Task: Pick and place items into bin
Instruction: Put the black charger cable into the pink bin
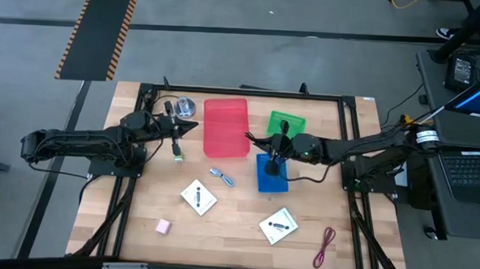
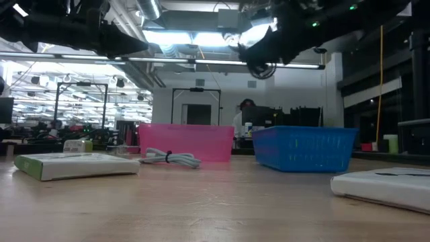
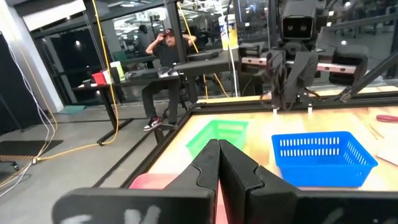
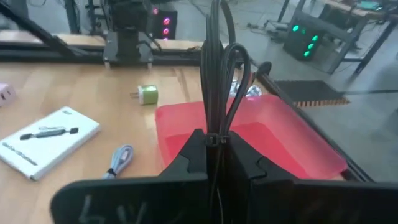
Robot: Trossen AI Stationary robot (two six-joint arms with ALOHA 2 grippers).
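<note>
My right gripper (image 1: 261, 142) (image 4: 214, 144) is shut on a bundled black cord (image 4: 219, 68), above the gap between the red bin (image 1: 226, 127) and the blue bin (image 1: 272, 178). My left gripper (image 1: 193, 128) (image 3: 219, 152) is shut and empty, level, at the red bin's left side. Lying flat on the table are two white cards (image 1: 198, 197) (image 1: 279, 226), a pink cube (image 1: 163, 226), a dark red cord (image 1: 326, 246), a silvery-blue piece (image 1: 221, 177) and a green-white piece (image 1: 176, 155). My right gripper pinches the black cord bundle between its two fingers at its tied waist (image 4: 215, 138). The fingers reach level from the table's right side. The cord's loops (image 4: 235, 59) stick out past the fingertips. The bundle is lifted clear of the table and bins.
A green bin (image 1: 287, 124) stands behind the blue bin. A round silver disc (image 1: 183, 108) lies at the far left of the red bin. A person (image 3: 165, 56) sits at a desk beyond the table. Bare wood lies between the cards at the near side.
</note>
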